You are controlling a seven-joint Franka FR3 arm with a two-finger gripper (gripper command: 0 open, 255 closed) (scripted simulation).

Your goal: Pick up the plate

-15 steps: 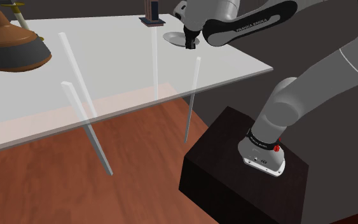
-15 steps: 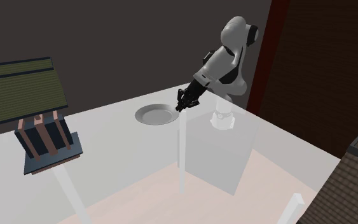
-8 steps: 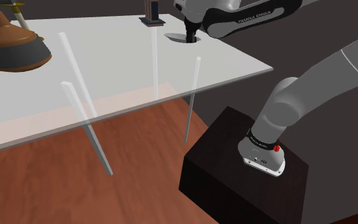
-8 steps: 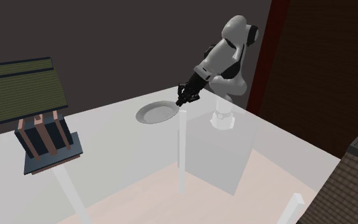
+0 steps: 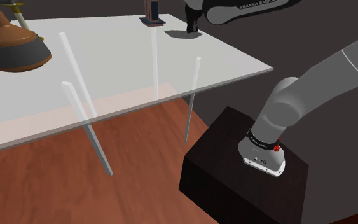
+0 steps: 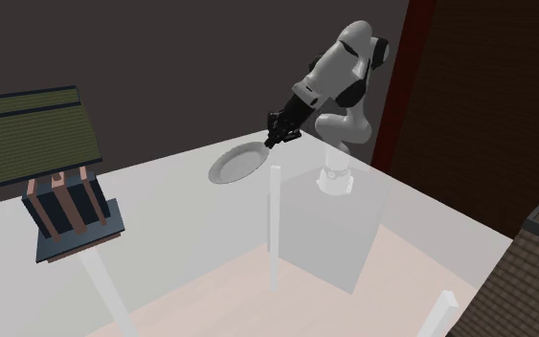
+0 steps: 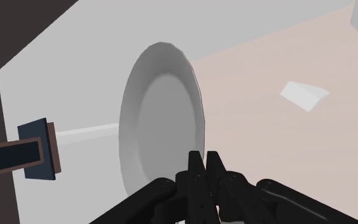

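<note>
Plate (image 6: 236, 165) hangs tilted from the end effector (image 6: 275, 142), which is clenched on one spot of its rim, the side nearest the arm. In the wrist view the two black fingers (image 7: 196, 167) meet over that thin edge while the plate's whole face (image 7: 161, 121) stretches away from them. From the second exterior view it seems to be off the pale, see-through worktop (image 6: 171, 206), though I cannot tell whether its far edge has cleared the surface. The main risk is the grip itself: a narrow pinch on a smooth, sloping rim carries the whole weight out to one side, so the plate may pivot between the fingers or slide out, most likely under a quick lift or turn. A drop would land it on the hard worktop. A small house-shaped object on a dark blue base (image 6: 71, 215) stands well apart, so hitting it looks unlikely unless the arm swings wide that way.
</note>
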